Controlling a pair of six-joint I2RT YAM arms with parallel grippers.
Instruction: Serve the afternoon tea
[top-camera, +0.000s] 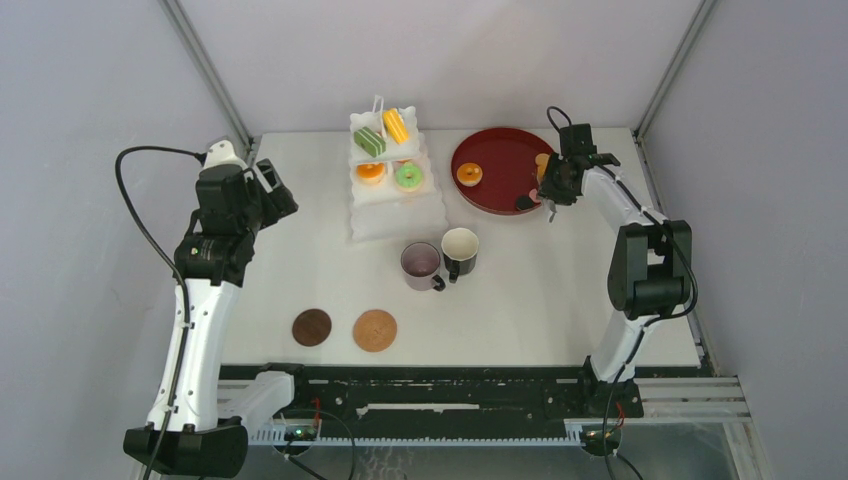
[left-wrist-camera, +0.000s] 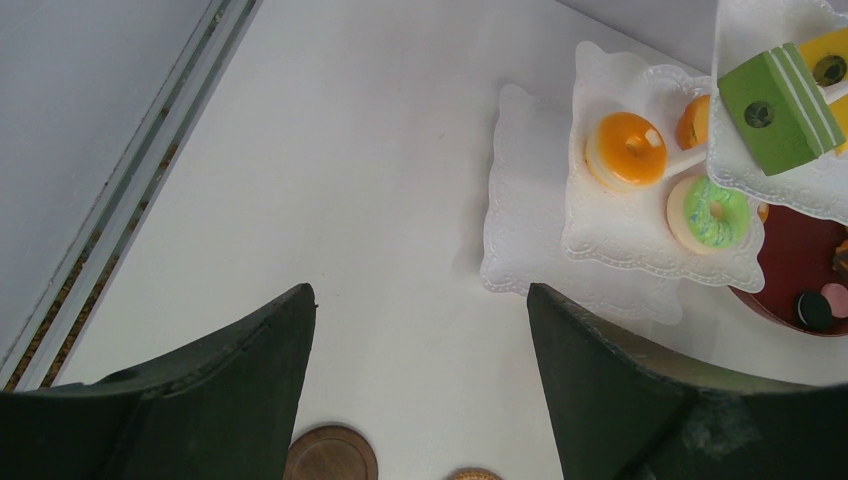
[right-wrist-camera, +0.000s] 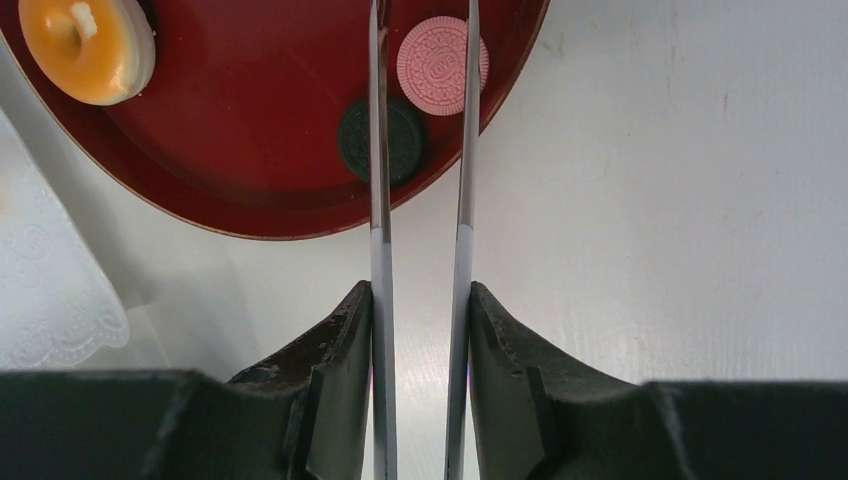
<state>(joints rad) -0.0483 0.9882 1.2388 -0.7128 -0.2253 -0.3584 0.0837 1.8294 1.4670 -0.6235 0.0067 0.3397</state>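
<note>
The white three-tier stand (top-camera: 398, 215) holds a green bar (top-camera: 369, 141), a yellow pastry (top-camera: 396, 125), an orange doughnut (top-camera: 371, 172) and a green doughnut (top-camera: 408, 176). The mauve mug (top-camera: 421, 262) and the black mug (top-camera: 460, 248) stand together in front of it. Two brown coasters (top-camera: 312, 327) (top-camera: 375, 330) lie near the front. My left gripper (left-wrist-camera: 421, 290) is open and empty, high up left of the stand (left-wrist-camera: 530, 200). My right gripper (right-wrist-camera: 421, 290) is shut on the metal tongs (right-wrist-camera: 378, 150), whose blades reach over the tray's near rim.
The dark red tray (top-camera: 500, 150) at the back right holds an orange doughnut (right-wrist-camera: 88, 50), a black cookie (right-wrist-camera: 405, 145) and a pink cookie (right-wrist-camera: 443, 65). The tong blades pass over the two cookies. Grey walls enclose the table on three sides.
</note>
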